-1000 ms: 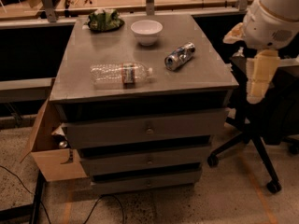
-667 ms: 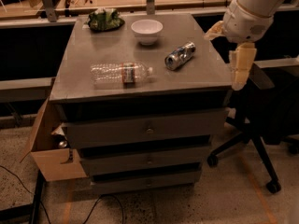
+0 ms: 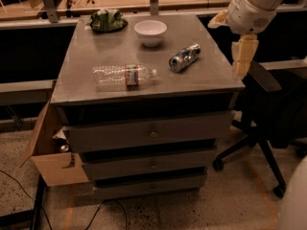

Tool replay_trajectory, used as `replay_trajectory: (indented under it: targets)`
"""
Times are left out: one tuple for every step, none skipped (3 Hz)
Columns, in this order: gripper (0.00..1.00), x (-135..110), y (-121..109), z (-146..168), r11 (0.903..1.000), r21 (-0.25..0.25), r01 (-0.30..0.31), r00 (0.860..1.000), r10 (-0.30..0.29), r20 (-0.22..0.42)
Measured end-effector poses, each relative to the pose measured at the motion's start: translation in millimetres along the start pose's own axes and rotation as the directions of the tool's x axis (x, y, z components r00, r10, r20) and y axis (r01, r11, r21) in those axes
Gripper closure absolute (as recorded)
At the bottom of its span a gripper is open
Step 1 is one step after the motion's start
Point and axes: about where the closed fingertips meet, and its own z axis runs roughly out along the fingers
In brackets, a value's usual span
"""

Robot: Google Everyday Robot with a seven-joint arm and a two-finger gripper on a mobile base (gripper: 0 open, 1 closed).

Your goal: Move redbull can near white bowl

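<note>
The redbull can [image 3: 184,57] lies on its side on the grey cabinet top [image 3: 96,47], right of the middle, its shiny round top facing front left. The white bowl [image 3: 150,32] stands upright behind and left of the can, a short gap between them. My gripper [image 3: 242,56] hangs down from the white arm at the cabinet's right edge, right of the can and apart from it, holding nothing.
A clear water bottle [image 3: 123,75] lies on its side at the front left of the top. A green chip bag [image 3: 107,20] sits at the back left. A black office chair [image 3: 273,114] stands right of the cabinet; an open cardboard box [image 3: 48,152] is at its left.
My arm and gripper have moved left and toward the cabinet's right edge, closer to the can. The can, bowl and bottle have not moved.
</note>
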Motion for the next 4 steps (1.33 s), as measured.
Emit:
replay_trajectory:
  targets:
    - [0.0,9,-12,1,0.9991,0.025,0.035,0.999,-0.036,0.015]
    - [0.0,18,-24,5,0.994,0.069,0.085,0.993,-0.09,0.076]
    - [0.0,21,-36,11,0.9881,0.078,0.133,0.986,-0.139,0.088]
    - [0.0,19,-52,30,0.9788,0.055,0.197,0.977,-0.201,0.073]
